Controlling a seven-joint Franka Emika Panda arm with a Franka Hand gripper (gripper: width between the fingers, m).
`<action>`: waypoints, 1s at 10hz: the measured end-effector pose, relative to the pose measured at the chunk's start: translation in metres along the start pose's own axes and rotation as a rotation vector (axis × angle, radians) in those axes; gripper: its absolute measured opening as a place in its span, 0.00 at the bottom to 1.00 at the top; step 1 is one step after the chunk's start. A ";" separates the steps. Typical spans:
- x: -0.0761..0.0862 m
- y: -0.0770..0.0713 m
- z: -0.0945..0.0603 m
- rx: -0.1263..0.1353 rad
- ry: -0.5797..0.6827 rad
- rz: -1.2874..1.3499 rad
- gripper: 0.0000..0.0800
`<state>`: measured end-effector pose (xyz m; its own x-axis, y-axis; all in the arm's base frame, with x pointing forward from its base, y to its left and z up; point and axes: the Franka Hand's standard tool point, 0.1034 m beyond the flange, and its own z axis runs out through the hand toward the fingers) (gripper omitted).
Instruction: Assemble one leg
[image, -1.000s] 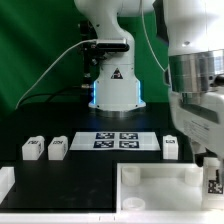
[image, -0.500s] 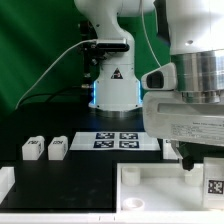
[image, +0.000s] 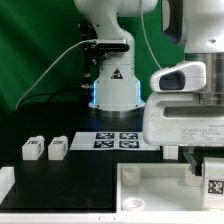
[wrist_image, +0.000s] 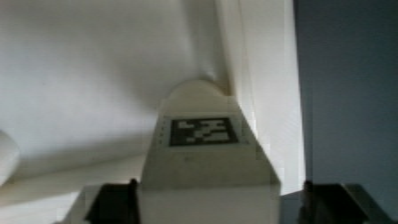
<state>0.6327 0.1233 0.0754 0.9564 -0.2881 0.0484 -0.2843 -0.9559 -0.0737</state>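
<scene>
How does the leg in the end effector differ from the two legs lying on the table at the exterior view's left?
The held leg sits between the end effector fingers, over the white panel; the two loose legs rest side by side on the black table, untouched. The held one is partly cut off in the exterior view; the loose ones show fully. All are white with tags.

Matt white plastic leg (wrist_image: 208, 160), smooth white panel (image: 160, 188), matt black table (image: 60, 185)

Hanging behind the scene: a green curtain (image: 40, 45), falling in soft folds across the exterior view's left. Lying below it: a black table (image: 70, 180), carrying the marker board (image: 120, 140) flat near its middle. Lighting evenly, casting no hard shadows across the dark tabletop.
</scene>
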 end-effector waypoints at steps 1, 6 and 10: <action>0.000 0.003 0.001 -0.003 -0.001 0.106 0.37; 0.000 0.009 0.002 0.015 -0.022 0.973 0.37; -0.001 0.005 0.003 0.086 -0.095 1.639 0.37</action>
<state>0.6306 0.1192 0.0724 -0.3410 -0.9208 -0.1892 -0.9350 0.3531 -0.0334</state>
